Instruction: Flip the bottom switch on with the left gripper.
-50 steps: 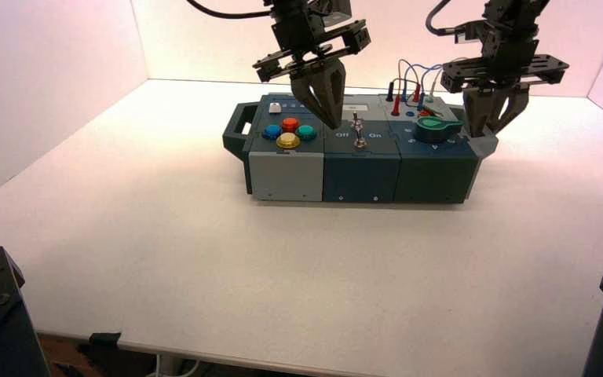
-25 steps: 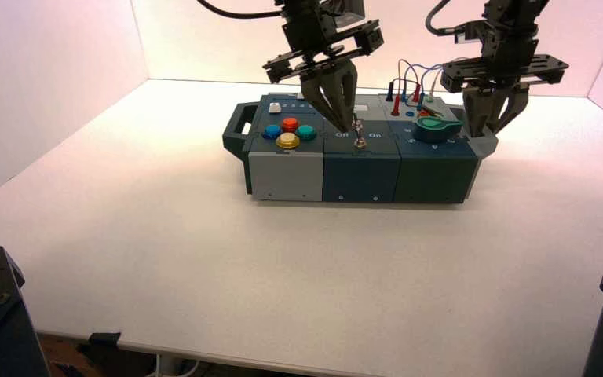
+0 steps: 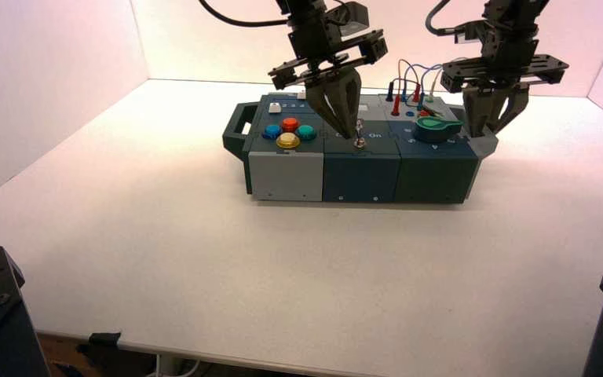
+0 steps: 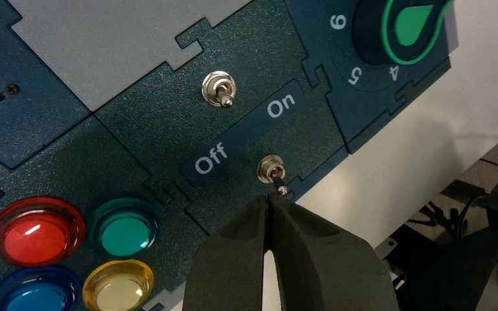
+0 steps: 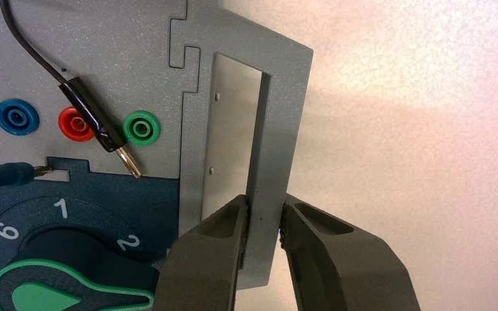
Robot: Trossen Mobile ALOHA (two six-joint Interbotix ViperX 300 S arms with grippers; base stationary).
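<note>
The bottom switch [image 4: 272, 172] is a small silver toggle on a brassy nut, below the white "Off" [image 4: 210, 159] and "On" [image 4: 281, 105] lettering on the dark teal box [image 3: 361, 169]. My left gripper [image 4: 271, 199] is shut, and its joined tips touch the end of the lever. In the high view the left gripper [image 3: 351, 131] points down onto the switch [image 3: 359, 143] in the box's middle section. My right gripper [image 5: 264, 217] is shut on the grey handle [image 5: 279, 116] at the box's right end [image 3: 483, 144].
A twin toggle [image 4: 218, 89] sits just beyond the lettering. Red [image 4: 37, 231], green [image 4: 125, 228], yellow [image 4: 118, 285] and blue [image 4: 35, 291] push buttons lie to one side, and a green knob [image 4: 408, 26] to the other. Plugged wires [image 3: 408, 82] stand at the box's back.
My left gripper has moved right from over the "Off" side to the bottom switch and now touches its lever. The right arm has not moved.
</note>
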